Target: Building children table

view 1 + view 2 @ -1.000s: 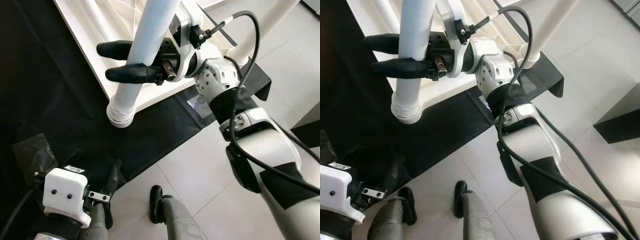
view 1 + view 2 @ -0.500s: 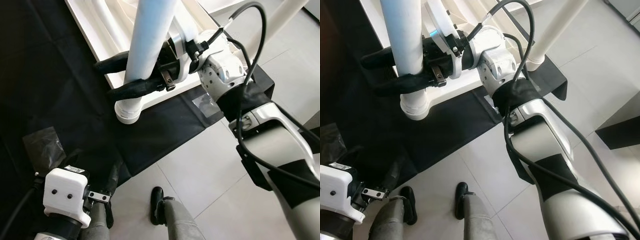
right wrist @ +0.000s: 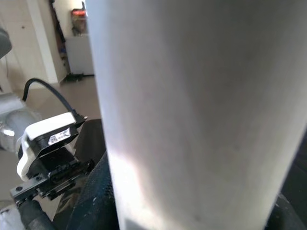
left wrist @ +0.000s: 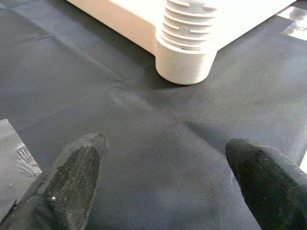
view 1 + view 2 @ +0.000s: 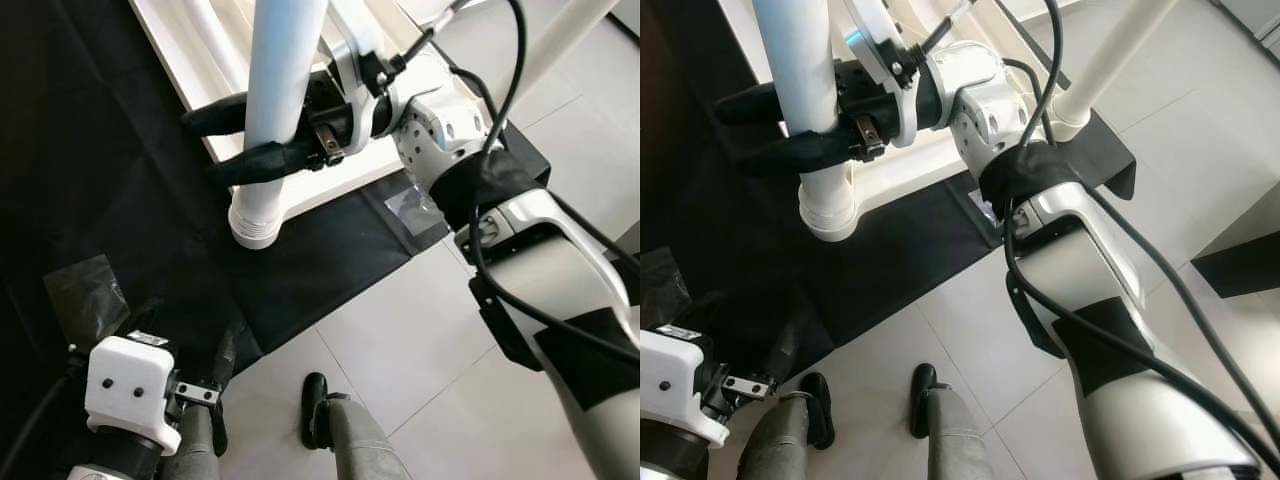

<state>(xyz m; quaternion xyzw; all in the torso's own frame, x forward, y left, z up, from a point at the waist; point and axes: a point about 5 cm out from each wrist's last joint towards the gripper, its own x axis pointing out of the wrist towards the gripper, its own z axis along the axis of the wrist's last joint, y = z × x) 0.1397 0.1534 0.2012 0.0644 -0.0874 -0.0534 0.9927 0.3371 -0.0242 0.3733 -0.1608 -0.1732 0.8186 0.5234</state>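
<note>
The white table top (image 5: 196, 48) lies on a black cloth (image 5: 100, 200). A white table leg (image 5: 282, 90) stands nearly upright at its near corner. The leg's ribbed lower end (image 4: 186, 26) meets the round corner socket (image 4: 184, 64). My right gripper (image 5: 208, 147) is shut on the leg a little above that end, one black finger on each side. The leg (image 3: 192, 110) is close up in the right wrist view. My left gripper (image 4: 163, 177) hangs low over the cloth, open and holding nothing, a short way from the socket.
A second white leg (image 5: 1110, 60) slants up at the table's far right corner. Grey floor tiles (image 5: 400, 350) lie beside the cloth. A crumpled plastic scrap (image 5: 85, 300) rests on the cloth near my left arm. My feet (image 5: 315, 405) stand at the cloth's edge.
The leg in my right gripper now stands more upright than a second ago, its lower end still at the table corner. The view shifted slightly. My left arm has not moved.
</note>
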